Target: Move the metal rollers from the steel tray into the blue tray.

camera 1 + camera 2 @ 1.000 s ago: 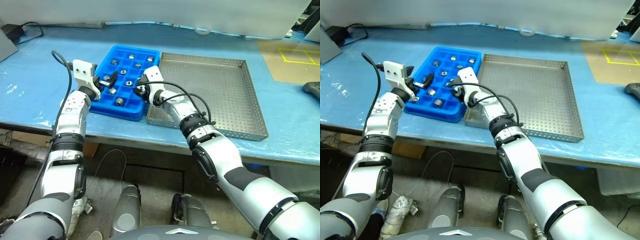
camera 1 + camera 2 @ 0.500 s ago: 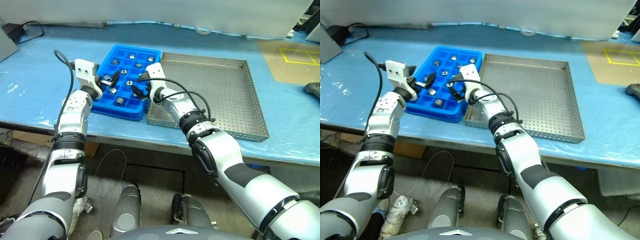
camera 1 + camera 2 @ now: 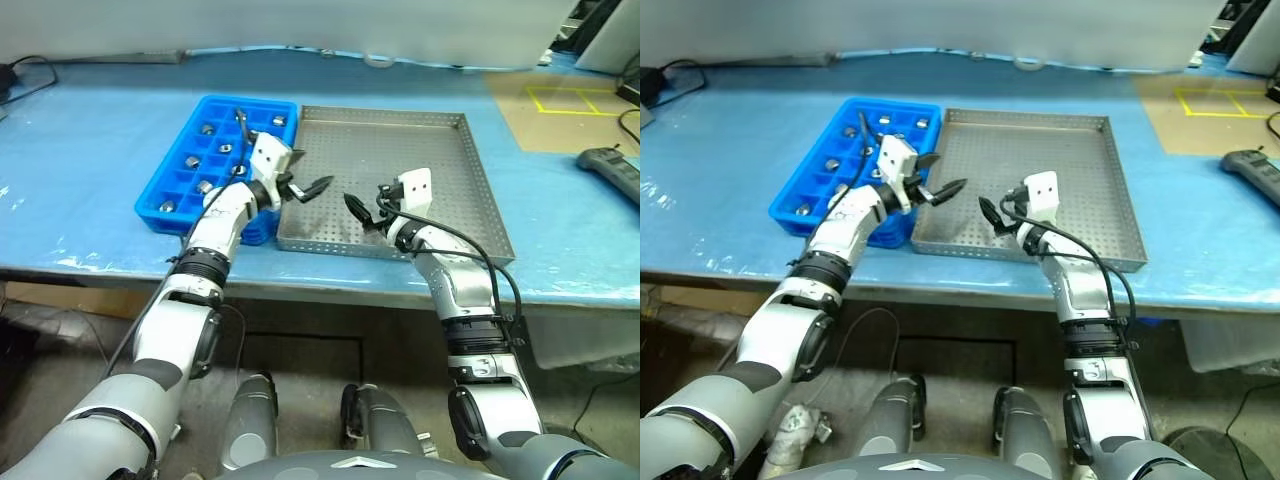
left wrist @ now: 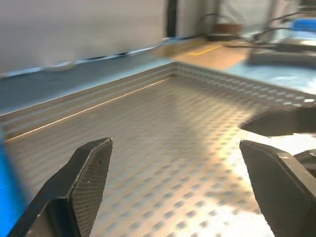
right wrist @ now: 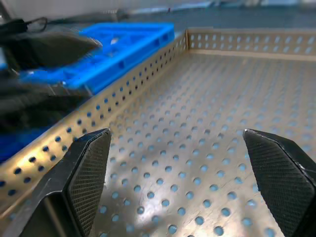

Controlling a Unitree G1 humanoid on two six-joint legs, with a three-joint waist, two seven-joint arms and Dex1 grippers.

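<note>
Several metal rollers [image 3: 205, 186] lie in compartments of the blue tray [image 3: 160, 188] on the left. Right beside it sits the steel tray [image 3: 470, 170]. My left gripper [image 3: 308, 186] is open over the steel tray's near-left corner, just past the blue tray, with nothing between its fingers [image 4: 84, 180]. My right gripper [image 3: 365, 205] is open too, hovering over the steel tray's near edge and pointing toward the left gripper. Perforated floor [image 5: 197, 148] shows between the right fingers [image 5: 86, 170]. The two grippers face each other a short way apart.
The table has a blue cover, and its front edge [image 3: 330, 285] runs just below the trays. A black handheld device [image 3: 612, 166] lies at the far right, near a yellow taped square [image 3: 565, 100]. A white tape roll [image 3: 378, 60] rests at the back.
The view has shifted. My right gripper opened and left the blue tray for the steel tray's near edge. My left gripper swung from the blue tray's left side to the steel tray.
</note>
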